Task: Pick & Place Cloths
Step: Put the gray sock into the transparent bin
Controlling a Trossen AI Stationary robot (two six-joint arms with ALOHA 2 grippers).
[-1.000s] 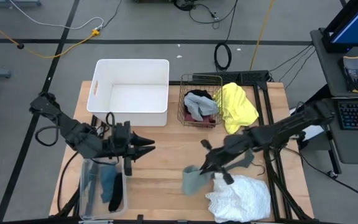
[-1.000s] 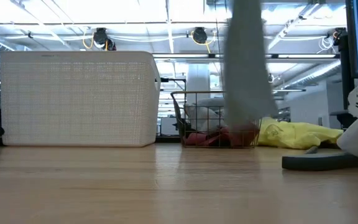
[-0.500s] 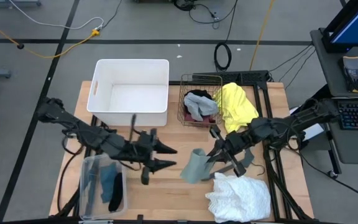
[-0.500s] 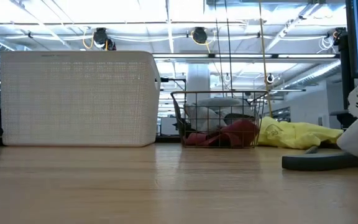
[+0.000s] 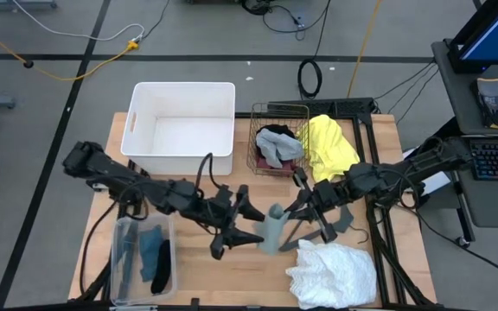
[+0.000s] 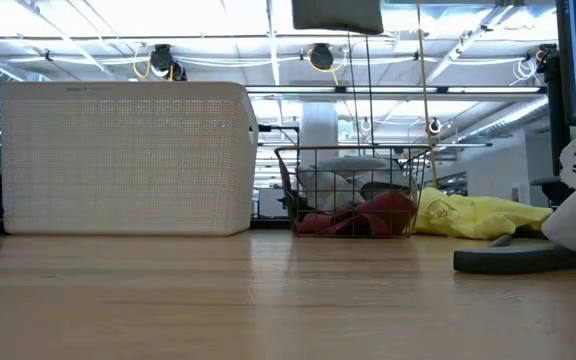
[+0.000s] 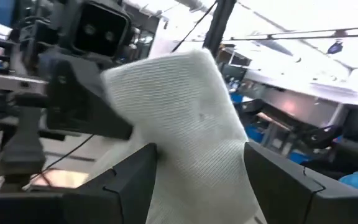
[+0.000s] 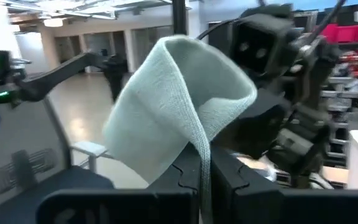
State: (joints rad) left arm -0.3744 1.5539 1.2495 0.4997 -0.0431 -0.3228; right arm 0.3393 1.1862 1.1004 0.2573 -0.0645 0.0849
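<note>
A pale grey-green knit cloth hangs in the air over the middle of the table. My right gripper is shut on it from the table's right. My left gripper comes in from the left, open, with one finger on each side of the same cloth. In the low view only the cloth's lower end shows, high above the tabletop. A yellow cloth lies on the table beside the wire basket, and a frilly white cloth rests at the near edge. My right gripper pinches a folded edge of the cloth between its two fingers, reaching level from the table's right. The cloth arches up over the fingers and hangs clear of the table. My left gripper's open fingers flank the cloth; whether they touch it I cannot tell.
A white bin stands far left. The wire basket holds grey, black and maroon cloths. A clear tub with blue-grey cloths sits near left. A flat grey hanger lies under the right arm. Bare wood lies between the arms.
My left gripper has travelled toward the table's right and slightly nearer, opening wider, until its fingers stand around the cloth. My right gripper has lifted the cloth and drawn it a little toward the far edge; the cloth's lower end rose clear of the tabletop.
</note>
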